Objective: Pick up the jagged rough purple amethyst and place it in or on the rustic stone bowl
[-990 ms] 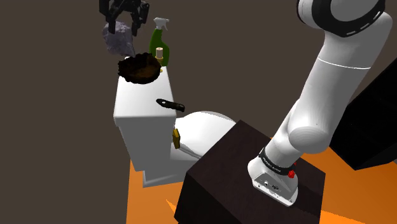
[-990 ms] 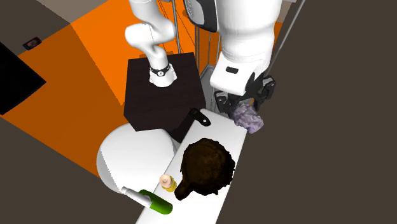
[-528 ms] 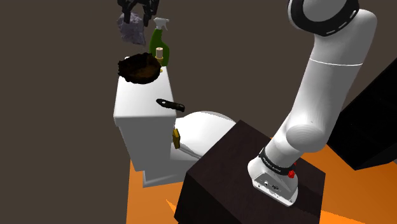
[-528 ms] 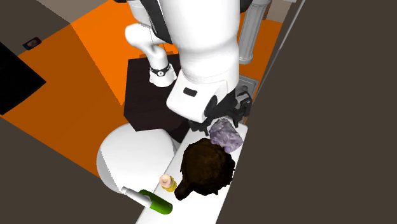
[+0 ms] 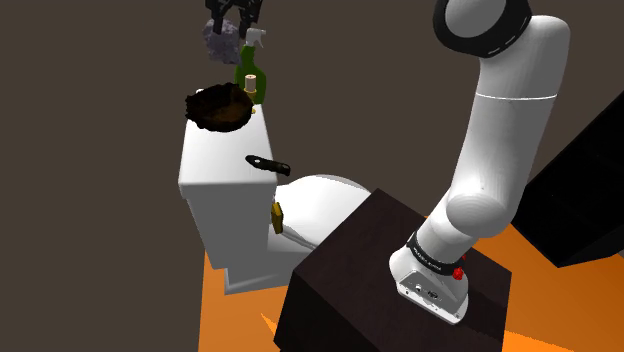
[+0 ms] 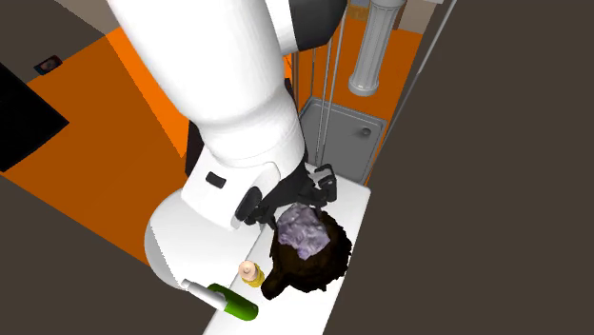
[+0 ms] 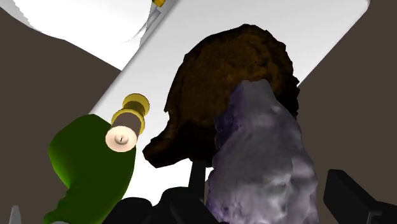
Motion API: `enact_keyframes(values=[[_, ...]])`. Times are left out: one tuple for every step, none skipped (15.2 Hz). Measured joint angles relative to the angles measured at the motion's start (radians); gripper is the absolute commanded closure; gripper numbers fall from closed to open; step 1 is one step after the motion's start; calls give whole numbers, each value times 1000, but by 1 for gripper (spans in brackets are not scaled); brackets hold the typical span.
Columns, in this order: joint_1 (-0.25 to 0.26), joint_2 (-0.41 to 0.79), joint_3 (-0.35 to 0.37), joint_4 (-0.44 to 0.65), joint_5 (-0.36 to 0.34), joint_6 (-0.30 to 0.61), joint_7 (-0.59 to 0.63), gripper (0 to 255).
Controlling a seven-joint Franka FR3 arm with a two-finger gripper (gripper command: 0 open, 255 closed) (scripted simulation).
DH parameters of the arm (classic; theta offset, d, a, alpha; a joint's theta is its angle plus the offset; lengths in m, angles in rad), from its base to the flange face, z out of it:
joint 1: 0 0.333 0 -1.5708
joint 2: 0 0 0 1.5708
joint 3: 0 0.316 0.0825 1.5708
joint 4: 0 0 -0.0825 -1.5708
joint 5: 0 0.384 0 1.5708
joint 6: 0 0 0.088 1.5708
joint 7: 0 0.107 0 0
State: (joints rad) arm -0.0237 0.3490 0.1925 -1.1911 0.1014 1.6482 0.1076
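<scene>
Observed the gripper (image 5: 234, 20) pinched on the amethyst (image 5: 222, 42), with the stone carried in the air beneath the hand. Confirmed in the wrist view: black fingers (image 7: 354, 201) on either side of the amethyst (image 7: 264, 159), a jagged, pale purple-grey lump.

Located the stone above the toilet tank, higher than the bowl (image 5: 218, 108) and apart from it in the shoulder view. Saw the amethyst (image 6: 302, 231) overlapping the bowl (image 6: 316, 271) in the second exterior view. Recorded the bowl as dark brown and rough-rimmed, seated on the white tank lid (image 5: 215, 150) at the end nearest the wall.

Noted a green spray bottle (image 5: 248, 68) upright just beside the bowl, with a small candle in a gold holder touching or nearly touching it. Noted a small black object (image 5: 267, 164) lying on the tank lid's near edge, well apart from the bowl.

Found the white toilet seat lid (image 5: 330, 200) closed between the tank and the dark box stand (image 5: 370, 270). Saw the white arm (image 5: 500, 150) rising from the stand, over an orange floor (image 5: 225, 315).
</scene>
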Motion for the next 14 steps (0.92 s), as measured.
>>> enact_keyframes(values=[[-2, -2, 0, -16, 1, 14, -3, 255], [-4, -9, -1, -42, 3, 32, -8, 255], [-4, -16, -1, -62, 4, 45, -9, 255], [-4, -16, -1, -77, 4, 60, -11, 255], [-5, -21, -1, -98, 6, 76, -13, 255], [-5, -22, -1, -112, 6, 89, -15, 255], [-6, -27, -1, -134, 7, 106, -17, 255], [-6, -29, -1, -151, 8, 120, -18, 255], [-6, -28, -1, -159, 8, 130, -19, 255], [-8, -34, -1, -181, 10, 145, -23, 255], [-8, -33, -1, -194, 10, 159, -25, 255], [-8, -39, -1, -214, 11, 173, -27, 255], [-9, -43, -1, -236, 13, 191, -29, 255], [-10, -45, -1, -253, 14, 206, -32, 255]])
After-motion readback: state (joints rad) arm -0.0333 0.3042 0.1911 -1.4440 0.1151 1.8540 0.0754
